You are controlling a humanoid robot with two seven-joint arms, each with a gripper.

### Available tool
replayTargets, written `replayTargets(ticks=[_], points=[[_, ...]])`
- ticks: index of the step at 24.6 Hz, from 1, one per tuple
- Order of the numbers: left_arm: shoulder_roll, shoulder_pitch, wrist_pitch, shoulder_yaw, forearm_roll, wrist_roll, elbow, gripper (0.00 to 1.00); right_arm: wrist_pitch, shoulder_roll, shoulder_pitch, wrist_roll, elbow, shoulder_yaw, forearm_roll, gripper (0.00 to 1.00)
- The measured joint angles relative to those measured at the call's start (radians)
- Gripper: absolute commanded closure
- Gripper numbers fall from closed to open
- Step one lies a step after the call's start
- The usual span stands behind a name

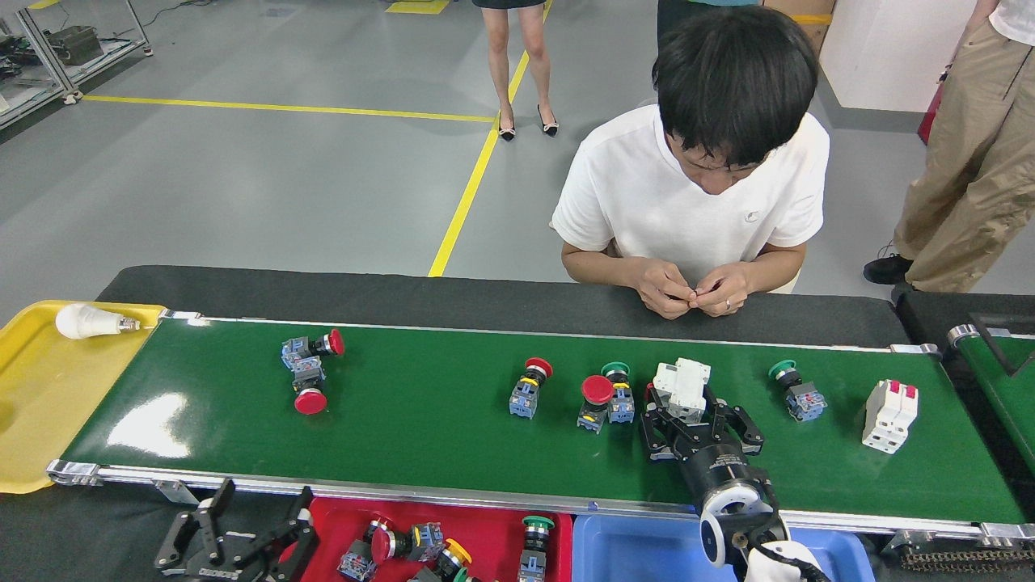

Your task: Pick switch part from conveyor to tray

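The conveyor is the wide glossy green belt across the middle. On it lies a white breaker-type switch part. My right gripper reaches in from the near side, open, its fingers straddling that part's near end. Further left on the belt lie two joined red push-button switches, a red one and a red and green pair. To the right are a green one and another white breaker. The red tray in front holds several switches. My left gripper hangs open and empty just left of it.
A blue tray sits right of the red one. A yellow tray with a light bulb lies at the belt's left end. A person leans on the far edge, hands together. A narrower green belt starts at the right.
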Motion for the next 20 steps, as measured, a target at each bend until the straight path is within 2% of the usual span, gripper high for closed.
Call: replayTargets(ticks=[3,5,7,9,12,13,15,19,20], points=[[0.002,-0.114,0.04,-0.014,-0.013,-0.019,0.085,0.0,-0.051,0.0,0.009,-0.002,-0.024,0.0,-0.011,0.88],[0.009,-0.197,0.061,-0.027,-0.025,-0.029,0.178,0.0,-0.104,-0.012,0.041,-0.002,-0.091,-0.001,-0.036,0.87],[0.021,-0.278,0.077,-0.032,-0.046,-0.033,0.283,0.0,-0.183,-0.066,0.103,0.001,-0.188,-0.002,-0.085,0.87],[0.042,-0.367,0.092,-0.033,-0.059,-0.034,0.397,0.0,-0.306,-0.138,0.195,0.002,-0.291,-0.006,-0.17,0.85],[0.082,-0.487,0.108,-0.033,-0.061,-0.028,0.555,0.0,-0.544,-0.215,0.306,0.004,-0.379,-0.046,-0.281,0.85],[0.096,-0.516,0.112,-0.033,-0.061,-0.022,0.598,0.0,-0.624,-0.22,0.334,0.005,-0.389,-0.07,-0.299,0.85],[0.123,-0.556,0.117,-0.034,-0.061,-0.004,0.681,0.0,-0.702,-0.22,0.381,0.005,-0.393,-0.107,-0.309,0.84],[0.159,-0.594,0.126,-0.076,-0.061,0.028,0.806,0.0,-0.753,-0.22,0.471,0.005,-0.386,-0.171,-0.312,0.79],[0.165,-0.614,0.134,-0.093,-0.061,0.037,0.839,0.04,-0.754,-0.22,0.484,0.004,-0.376,-0.183,-0.312,0.75]])
